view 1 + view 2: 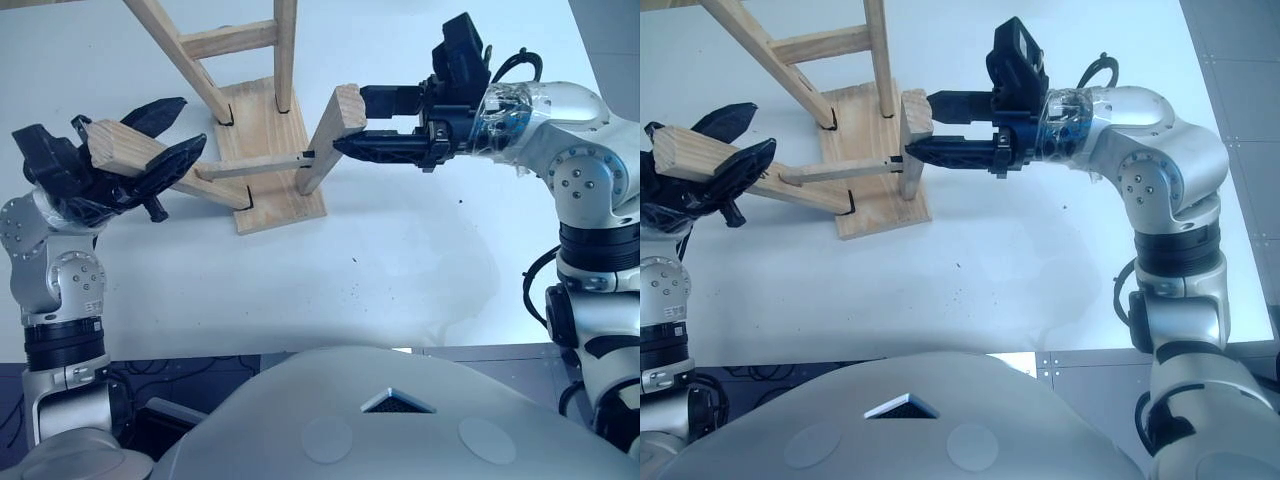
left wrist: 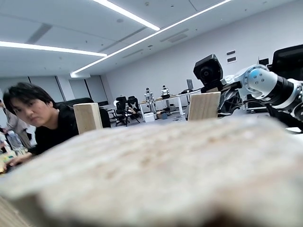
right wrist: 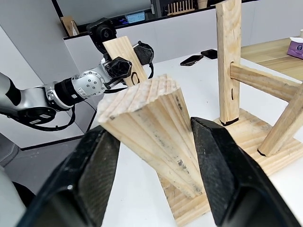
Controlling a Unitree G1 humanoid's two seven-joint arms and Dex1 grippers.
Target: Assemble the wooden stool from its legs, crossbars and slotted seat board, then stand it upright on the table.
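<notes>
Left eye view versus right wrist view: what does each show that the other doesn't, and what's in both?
Left eye view, not right wrist: the thin crossbar joining the two held legs, and the whole seat board lying flat on the table.
Right wrist view, not left eye: two dark flat items on the table behind.
Both: the left claw shut on the left leg, the right claw on the right leg, and the far legs standing in the board's slots.
</notes>
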